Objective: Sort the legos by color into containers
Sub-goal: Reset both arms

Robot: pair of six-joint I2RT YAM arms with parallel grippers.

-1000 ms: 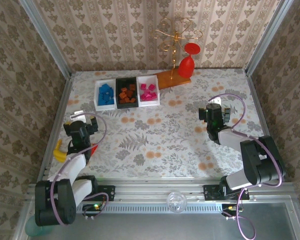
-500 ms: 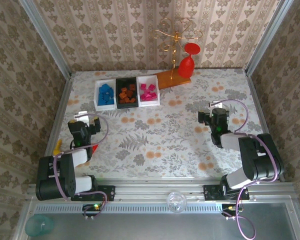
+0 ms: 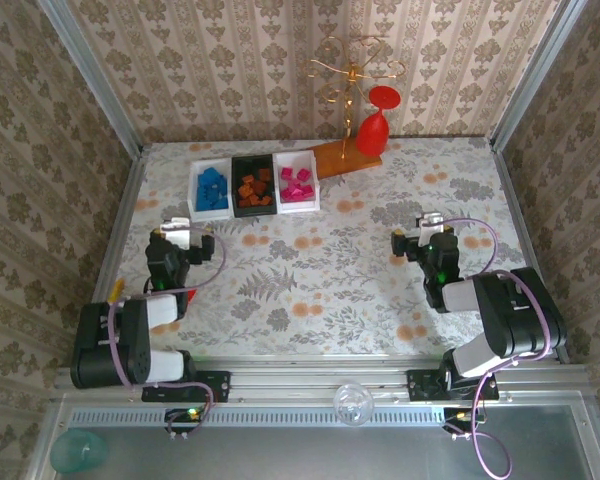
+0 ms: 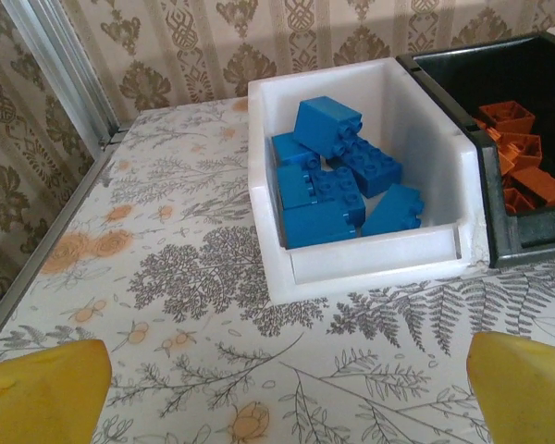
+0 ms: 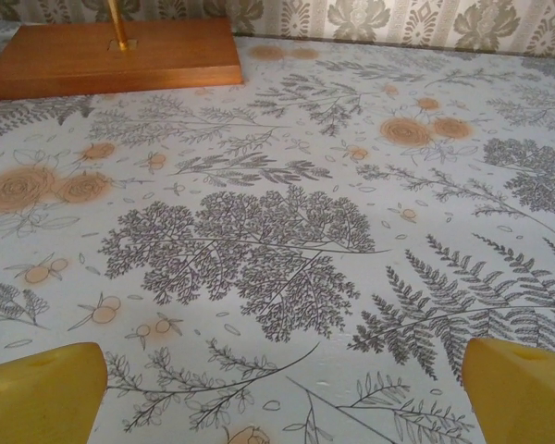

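Note:
Three containers stand in a row at the back left. The white bin holds the blue legos, the black bin the orange legos, and the other white bin the pink legos. My left gripper is low over the table, open and empty, well short of the bins. Its wrist view shows the blue legos piled in their bin, with the black bin beside it and my yellow fingertips far apart. At the right, my right gripper hangs open over bare tablecloth, its fingertips spread wide.
A wooden base with a gold wire stand and a red goblet sits at the back, right of the bins. A yellow banana-shaped toy peeks out by the left arm. Patterned walls and metal rails enclose the table.
The left arm has moved a little toward the bins and the right arm has shifted only slightly, grippers staying open. The left arm now covers most of the yellow toy.

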